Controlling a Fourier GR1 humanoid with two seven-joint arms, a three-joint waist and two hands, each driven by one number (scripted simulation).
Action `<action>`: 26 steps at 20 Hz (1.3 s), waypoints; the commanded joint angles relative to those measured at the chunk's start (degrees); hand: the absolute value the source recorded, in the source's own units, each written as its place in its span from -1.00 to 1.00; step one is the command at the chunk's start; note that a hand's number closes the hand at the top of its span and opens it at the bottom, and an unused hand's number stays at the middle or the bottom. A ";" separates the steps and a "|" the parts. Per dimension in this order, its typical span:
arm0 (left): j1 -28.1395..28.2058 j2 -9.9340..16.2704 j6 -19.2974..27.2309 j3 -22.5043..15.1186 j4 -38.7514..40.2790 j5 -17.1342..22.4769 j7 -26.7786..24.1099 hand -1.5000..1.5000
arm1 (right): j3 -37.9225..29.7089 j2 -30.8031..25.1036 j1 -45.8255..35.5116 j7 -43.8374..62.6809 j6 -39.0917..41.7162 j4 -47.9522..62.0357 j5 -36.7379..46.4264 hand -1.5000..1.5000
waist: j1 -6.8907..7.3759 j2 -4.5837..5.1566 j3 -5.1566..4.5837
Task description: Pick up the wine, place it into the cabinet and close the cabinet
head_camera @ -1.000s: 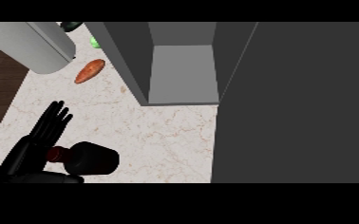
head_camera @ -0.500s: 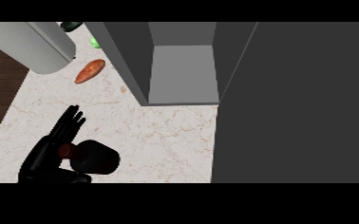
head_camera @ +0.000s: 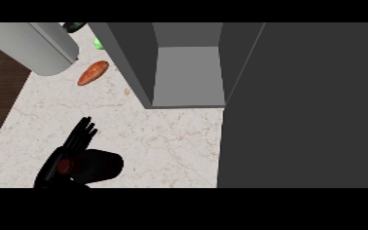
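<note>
At about seven o'clock in the head view the left hand [head_camera: 70, 148] lies against the wine [head_camera: 92, 166], a dark bottle seen almost end-on with its reddish top showing beside the palm; the fingers are straight and close together, pointing toward one o'clock, laid along the bottle's side, not wrapped round it (so I judge this a hand set for the grasp, not a hold). The bottle lies on the marbled counter [head_camera: 165, 136], well apart from the cabinet [head_camera: 183, 73], whose grey inside opens at twelve o'clock with its door [head_camera: 295, 107] swung wide at three o'clock, left that way to receive the bottle. An orange vegetable [head_camera: 93, 72] lies at ten o'clock beside a grey cylinder [head_camera: 42, 48]. The right hand shows nowhere
</note>
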 commanded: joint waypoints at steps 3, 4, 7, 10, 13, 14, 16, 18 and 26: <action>-1.08 -1.01 -0.36 1.34 6.18 1.53 -3.83 -1.00 | -0.34 -0.11 0.00 6.98 -1.77 -12.75 -1.65 -1.00 | 0.43 0.16 -0.13; -0.12 -0.38 -1.18 1.82 5.32 2.46 -2.90 -1.00 | -3.40 -1.58 0.67 6.03 -0.22 -13.41 -4.33 -1.00 | 0.45 0.15 -0.08; -1.34 -4.10 1.32 0.75 7.11 2.20 -3.23 -1.00 | -0.24 -0.85 1.27 8.98 -2.09 -15.33 -1.80 -1.00 | 0.02 0.03 -0.11; -3.52 -2.70 -1.17 2.55 13.36 4.05 -5.63 -1.00 | 0.82 0.20 0.88 5.93 -1.81 -12.99 -0.57 -1.00 | -0.13 0.11 -0.15; -5.76 -1.34 -3.31 5.52 14.73 8.84 -4.10 -1.00 | -1.82 -1.16 -0.02 7.46 -1.00 -13.43 -3.62 -1.00 | 0.02 0.17 -0.12; -4.07 -3.18 -2.69 4.53 11.74 9.50 -2.26 -1.00 | -3.69 -1.35 -1.09 8.50 -1.31 -13.07 -4.15 -1.00 | 0.42 0.15 -0.08; -6.18 -3.82 -2.56 4.86 16.67 9.24 -5.02 -1.00 | -1.80 -0.49 2.09 4.16 -0.63 -11.96 -3.11 -1.00 | -0.06 0.16 -0.08; -4.51 -5.64 -1.44 3.17 13.22 8.90 -3.26 -1.00 | -2.89 -1.30 0.49 7.17 -0.52 -13.37 -4.84 -1.00 | 0.38 0.11 -0.06; -4.49 -4.18 -3.06 2.51 12.83 9.57 -4.20 -1.00 | -3.51 -1.48 3.68 6.04 -0.09 -14.87 -4.47 -1.00 | 0.35 0.00 -0.04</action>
